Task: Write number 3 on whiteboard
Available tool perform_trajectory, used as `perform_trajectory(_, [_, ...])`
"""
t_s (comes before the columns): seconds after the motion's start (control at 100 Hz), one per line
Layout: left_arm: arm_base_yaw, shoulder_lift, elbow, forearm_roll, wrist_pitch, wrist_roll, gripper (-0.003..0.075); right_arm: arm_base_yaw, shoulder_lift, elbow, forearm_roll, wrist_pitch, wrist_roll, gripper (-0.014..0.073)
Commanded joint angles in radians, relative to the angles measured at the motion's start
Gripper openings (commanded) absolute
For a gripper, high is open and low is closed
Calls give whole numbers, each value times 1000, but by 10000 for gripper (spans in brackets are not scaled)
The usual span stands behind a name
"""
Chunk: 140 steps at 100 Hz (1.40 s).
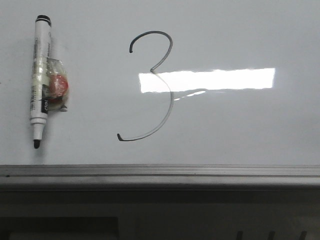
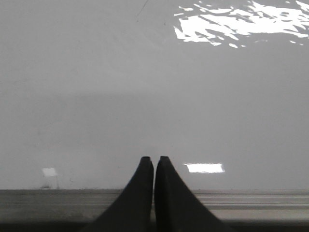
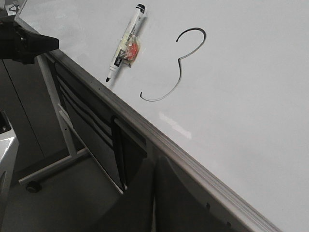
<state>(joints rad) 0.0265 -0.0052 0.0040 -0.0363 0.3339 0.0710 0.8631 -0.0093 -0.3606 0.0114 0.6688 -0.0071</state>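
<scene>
The number 3 (image 1: 155, 85) is drawn in thin dark-grey line on the whiteboard (image 1: 240, 125); it also shows in the right wrist view (image 3: 176, 65). A white marker with a black cap end and bare tip (image 1: 40, 80) lies on the board left of the figure, a red-and-clear taped wad on its side; the right wrist view (image 3: 124, 42) shows it too. My left gripper (image 2: 154, 162) is shut and empty over the board's rail (image 2: 241, 200). My right gripper (image 3: 153, 166) is shut and empty, off the board below its edge (image 3: 159, 135). Neither gripper shows in the front view.
A grey metal rail (image 1: 160, 172) runs along the board's near edge. Below it are the stand's frame and a caster (image 3: 33, 186) on the floor. A bright light rectangle (image 1: 225, 79) reflects on the board right of the figure.
</scene>
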Motion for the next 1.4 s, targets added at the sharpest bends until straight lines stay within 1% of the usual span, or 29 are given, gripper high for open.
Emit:
perform_trajectory(0.0, [-4, -25, 34, -2, -57, -12, -20, -7, 12, -26, -2, -68, -3, -54])
perform_trajectory(0.16, [-4, -25, 34, -2, -57, -12, -20, -7, 12, -26, 5, -140, -3, -54])
perform_trajectory(0.26, [-4, -25, 34, -2, -57, -12, -20, -9, 12, -26, -1, -228, -3, -54])
perform_trajectory(0.36, [-4, -25, 34, -2, -57, -12, -20, -52, 12, -11, -27, -322, -3, -54])
perform_trajectory(0.46, [-4, -25, 34, -2, -57, -12, -20, -140, 12, 24, -35, -444, -3, -54])
perform_trajectory(0.53, [-4, -25, 34, -2, -57, -12, -20, -227, 12, 50, -35, -532, -3, -54])
perform_trajectory(0.59, [-4, -25, 34, -2, -57, -12, -20, -326, 12, 74, -35, -591, -3, -54])
perform_trajectory(0.6, [-4, -25, 34, -2, -57, -12, -20, -326, 12, 77, -35, -591, -3, -54])
perform_trajectory(0.66, [-4, -25, 34, -2, -57, -12, -20, -432, 12, 100, -35, -619, -3, -54])
perform_trajectory(0.67, [-4, -25, 34, -2, -57, -12, -20, -432, 12, 102, -35, -619, -3, -54])
perform_trajectory(0.68, [-4, -25, 34, -2, -57, -12, -20, -467, 12, 107, -35, -619, -3, -54])
perform_trajectory(0.69, [-4, -25, 34, -2, -57, -12, -20, -467, 12, 107, -35, -621, -3, -54])
perform_trajectory(0.73, [-4, -25, 34, -2, -57, -12, -20, -547, 12, 123, -35, -621, -3, -54])
perform_trajectory(0.74, [-4, -25, 34, -2, -57, -12, -20, -547, 12, 126, -35, -621, -3, -54])
perform_trajectory(0.8, [-4, -25, 34, -2, -57, -12, -20, -653, 12, 147, -35, -621, -3, -54])
perform_trajectory(0.81, [-4, -25, 34, -2, -57, -12, -20, -653, 12, 149, -35, -621, -3, -54])
perform_trajectory(0.87, [-4, -25, 34, -2, -57, -12, -20, -739, 12, 168, -35, -624, -3, -54])
perform_trajectory(0.92, [-4, -25, 34, -2, -57, -12, -20, -782, 12, 185, -33, -626, -3, -54])
perform_trajectory(1.06, [-4, -25, 34, -2, -57, -12, -20, -835, 12, 256, -33, -657, -3, -54])
perform_trajectory(1.26, [-4, -25, 34, -2, -57, -12, -20, -837, -19, 400, -33, -656, -3, -54])
perform_trajectory(1.27, [-4, -25, 34, -2, -57, -12, -20, -837, -19, 400, -33, -649, -3, -54])
perform_trajectory(1.31, [-4, -25, 34, -2, -57, -12, -20, -837, -17, 390, -33, -535, -3, -54])
perform_trajectory(1.39, [-4, -25, 34, -5, -57, -12, -20, -837, -17, 396, -33, -467, -3, -54])
